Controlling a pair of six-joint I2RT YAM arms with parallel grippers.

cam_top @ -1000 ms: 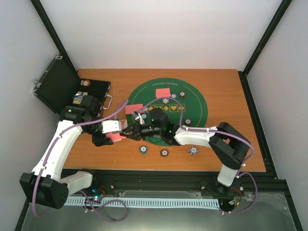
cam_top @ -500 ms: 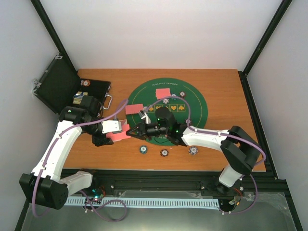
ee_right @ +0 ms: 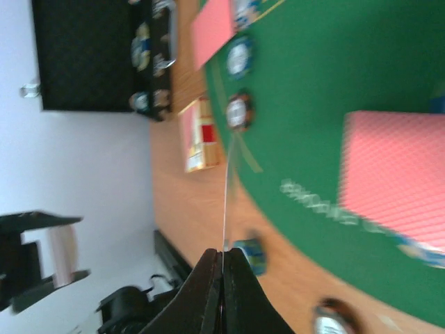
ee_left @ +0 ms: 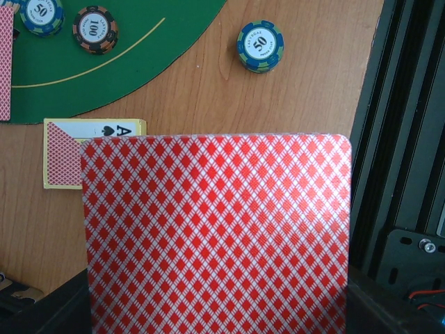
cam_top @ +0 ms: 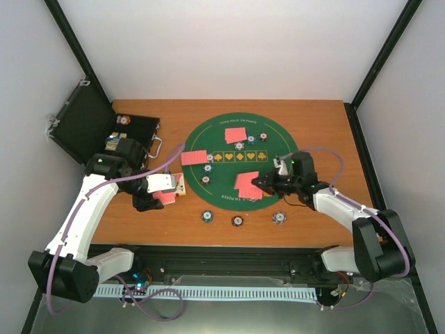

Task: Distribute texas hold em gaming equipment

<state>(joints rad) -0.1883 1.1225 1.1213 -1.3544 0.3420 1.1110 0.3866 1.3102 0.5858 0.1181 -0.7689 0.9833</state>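
My left gripper [cam_top: 165,195] hovers over the wood left of the green mat [cam_top: 278,149], shut on a deck of red-backed playing cards [ee_left: 215,236] that hides its fingers. My right gripper [ee_right: 222,261] is shut on a single card [ee_right: 224,202], seen edge-on; in the top view it hangs over the mat's near edge [cam_top: 261,179]. Red-backed cards lie on the mat at the back [cam_top: 236,134], the left [cam_top: 195,157] and just under my right gripper [ee_right: 396,174]. Striped chips sit on the mat [cam_top: 240,146] and on the wood in front [cam_top: 206,216], [cam_top: 237,221], [cam_top: 279,218].
A yellow card box [ee_left: 94,132] lies on the wood beside the mat's left edge. The black case [cam_top: 87,125] stands open at the back left with chips [cam_top: 123,120] in it. A black rail [cam_top: 243,257] runs along the table's near edge.
My right gripper closed on one card at the left gripper's deck and carried it right, out over the mat's near right part. The left arm has stayed put.
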